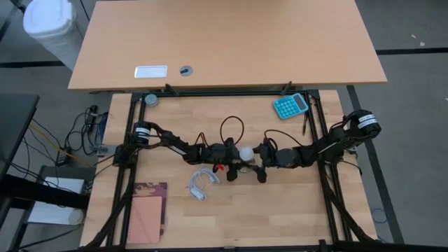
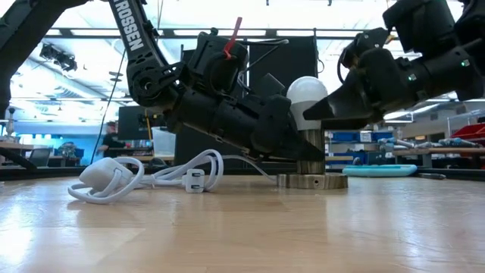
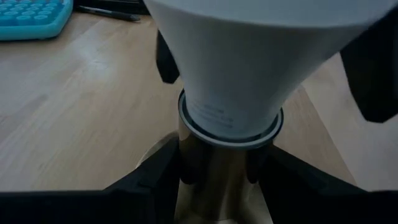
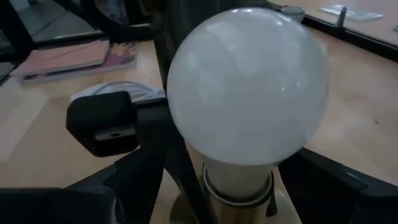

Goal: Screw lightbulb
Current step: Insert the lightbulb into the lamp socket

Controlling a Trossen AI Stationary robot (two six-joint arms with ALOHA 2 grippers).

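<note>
A: How is the lightbulb (image 2: 306,98) looking?

B: It is showing a round white globe narrowing to a pale tapered neck with faint grey print, and it is standing upright in a metallic socket (image 2: 311,171) near the middle of the wooden surface (image 1: 280,203).

A: And the tools?

B: The left tool (image 3: 214,177) is closing its two dark fingers around the socket stem right under the bulb's neck. The right tool (image 2: 322,114) is reaching in from the other side, its fingers sitting on either side of the bulb's neck; whether they are pressing on it, I cannot tell.

A: What is one view giving that the others are not?

B: The low view is showing the socket's flat round foot resting on the surface and a white cord (image 2: 144,178) with its plug lying beside it. The high view is showing a teal calculator (image 1: 290,106) well apart toward the back, and a pink notebook (image 1: 145,213) near the front left corner. The left wrist view alone is catching the print on the neck.
</note>
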